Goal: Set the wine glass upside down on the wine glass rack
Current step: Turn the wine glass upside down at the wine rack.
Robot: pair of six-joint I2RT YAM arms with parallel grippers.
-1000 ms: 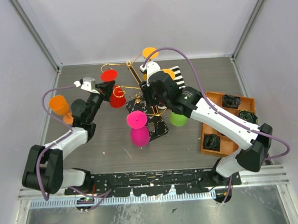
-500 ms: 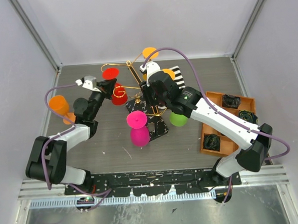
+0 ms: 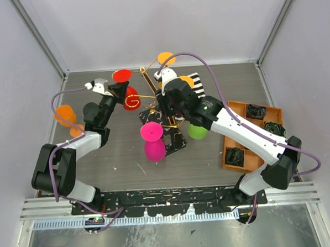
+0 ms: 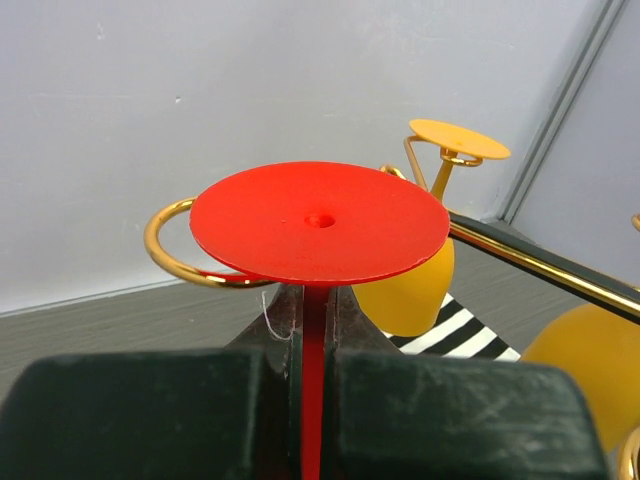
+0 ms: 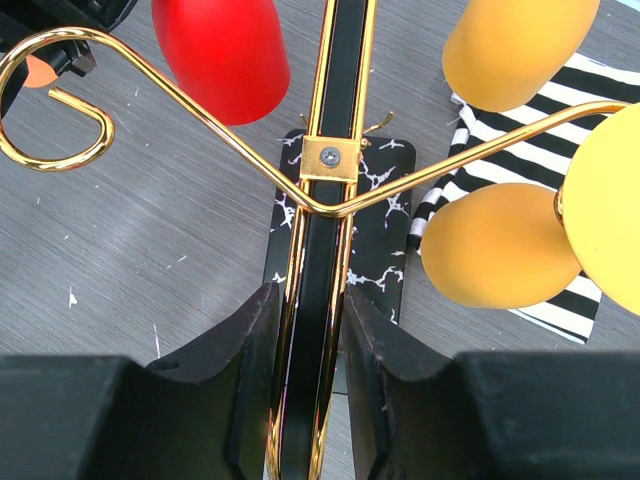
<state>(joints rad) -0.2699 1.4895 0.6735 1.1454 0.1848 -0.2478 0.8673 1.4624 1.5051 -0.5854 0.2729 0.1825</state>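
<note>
My left gripper is shut on the stem of a red wine glass, held upside down with its round foot up. In the left wrist view the foot sits over a curled gold arm end of the rack. The red bowl hangs beside a scroll arm. My right gripper is closing on the gold post of the wine glass rack, which stands on a black marble-veined base.
Yellow glasses hang on the rack over a striped cloth. A pink glass and a green glass hang near the base. An orange glass stands at the left. An orange tray sits at the right.
My left gripper has carried the red glass forward, toward the rack's left scroll arm. The right arm has not moved.
</note>
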